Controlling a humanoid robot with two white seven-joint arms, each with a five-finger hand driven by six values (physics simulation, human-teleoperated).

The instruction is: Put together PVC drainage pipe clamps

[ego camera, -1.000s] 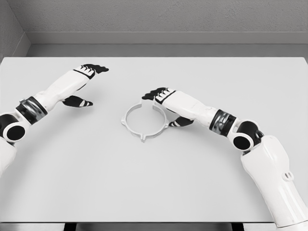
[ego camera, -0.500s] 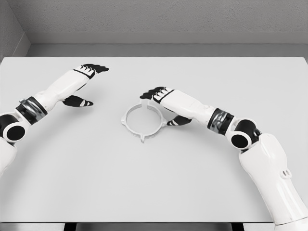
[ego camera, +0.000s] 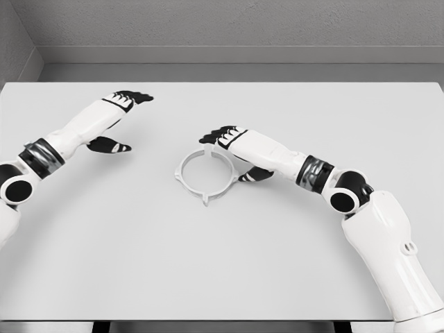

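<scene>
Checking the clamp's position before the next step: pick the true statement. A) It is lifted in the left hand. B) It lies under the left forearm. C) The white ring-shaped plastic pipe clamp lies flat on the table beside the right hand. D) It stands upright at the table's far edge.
C: the white ring-shaped plastic pipe clamp lies flat on the white table, with the right hand at its right rim and the left hand far off.

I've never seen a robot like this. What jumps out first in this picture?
Two white arms with black-fingered hands reach over a pale grey table. Near the middle lies a white ring-shaped pipe clamp with small tabs around its rim. The right hand sits at the clamp's far right edge, fingers spread over it, and does not appear to grip it. The left hand hovers open at the upper left, well away from the clamp.
</scene>
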